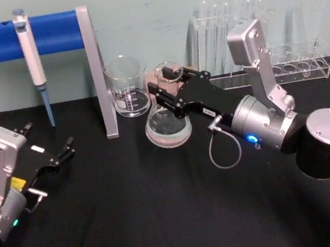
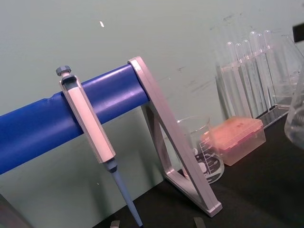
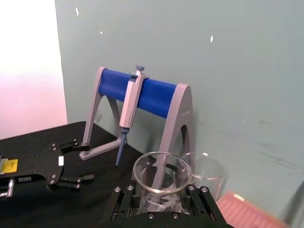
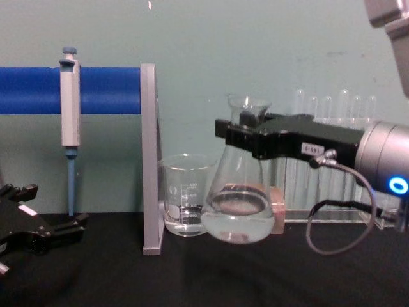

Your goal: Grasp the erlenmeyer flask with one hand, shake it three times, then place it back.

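The erlenmeyer flask [image 4: 238,204] stands between the jaws of the right gripper [image 4: 245,137], which are closed on its narrow neck just under the flared rim. The wide base with a little clear liquid hangs below the jaws. The base is clear of the black surface [image 4: 211,281], up in the air.

We judge the flask stiff, smooth and fragile. The glass may slip if the hold is weak, and the liquid makes the bottom the heavy part, so it will swing under the jaws when shaken. The neck seems the good place to hold, because the flare stops it from sliding down.

Just beside the jaws, on their left, stands a beaker [image 4: 187,195], which a wide shake could hit. The left gripper [image 1: 48,140] rests well apart with its jaws wide.
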